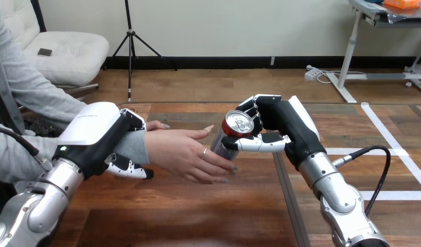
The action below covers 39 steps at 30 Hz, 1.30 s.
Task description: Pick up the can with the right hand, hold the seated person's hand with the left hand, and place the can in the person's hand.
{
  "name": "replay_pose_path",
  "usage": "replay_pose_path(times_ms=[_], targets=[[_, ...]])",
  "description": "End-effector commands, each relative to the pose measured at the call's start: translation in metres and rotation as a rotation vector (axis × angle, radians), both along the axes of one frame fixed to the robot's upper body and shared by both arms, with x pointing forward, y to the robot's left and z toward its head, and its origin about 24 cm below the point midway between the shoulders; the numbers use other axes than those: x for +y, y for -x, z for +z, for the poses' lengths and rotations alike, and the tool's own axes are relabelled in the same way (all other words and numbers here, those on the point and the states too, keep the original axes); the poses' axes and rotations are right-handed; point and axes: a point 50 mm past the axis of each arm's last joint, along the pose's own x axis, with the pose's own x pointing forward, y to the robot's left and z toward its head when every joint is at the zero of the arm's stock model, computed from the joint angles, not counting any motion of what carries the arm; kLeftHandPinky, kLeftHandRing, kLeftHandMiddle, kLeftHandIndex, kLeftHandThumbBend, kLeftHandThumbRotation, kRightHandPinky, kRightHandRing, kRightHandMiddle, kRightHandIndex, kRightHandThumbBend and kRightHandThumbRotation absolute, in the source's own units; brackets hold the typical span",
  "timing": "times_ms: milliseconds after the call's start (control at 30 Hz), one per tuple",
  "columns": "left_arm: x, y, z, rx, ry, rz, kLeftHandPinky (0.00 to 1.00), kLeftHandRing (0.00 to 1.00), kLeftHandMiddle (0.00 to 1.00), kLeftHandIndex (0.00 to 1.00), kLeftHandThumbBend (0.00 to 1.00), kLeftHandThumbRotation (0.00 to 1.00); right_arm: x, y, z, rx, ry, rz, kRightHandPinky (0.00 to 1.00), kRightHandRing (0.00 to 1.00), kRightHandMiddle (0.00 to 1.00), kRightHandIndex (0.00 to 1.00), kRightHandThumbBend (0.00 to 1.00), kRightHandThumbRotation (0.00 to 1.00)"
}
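A can [232, 135] with a red rim and silver top is held tilted above the table in the middle of the head view. My right hand [272, 123] is shut on it, fingers behind it and thumb across its front. The person's hand [185, 152] reaches in from the left, its back toward me, its fingertips under and against the can's lower side. My left hand [103, 136] is shut on the person's wrist, fingers over the grey sleeve and thumb below it.
The wooden table [198, 216] stretches bare in front of both arms. A dark seam [285, 195] runs down the table right of the middle. A black cable [378, 170] loops beside my right forearm.
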Motion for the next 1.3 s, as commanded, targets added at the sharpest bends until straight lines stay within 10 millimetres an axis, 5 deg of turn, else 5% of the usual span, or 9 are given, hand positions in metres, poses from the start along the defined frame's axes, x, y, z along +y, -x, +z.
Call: replay_pose_path(times_ms=[0, 1267], targets=[[-0.013, -0.021, 0.054, -0.217, 0.066, -0.061, 0.18, 0.23, 0.28, 0.29, 0.85, 0.0, 0.014, -0.015, 0.037, -0.133, -0.03, 0.044, 0.3, 0.35, 0.42, 0.44, 0.7, 0.0], [-0.016, -0.023, 0.056, -0.196, 0.065, -0.067, 0.25, 0.3, 0.35, 0.37, 0.8, 0.0, 0.028, -0.013, 0.037, -0.13, -0.055, 0.1, 0.31, 0.35, 0.41, 0.44, 0.69, 0.0]])
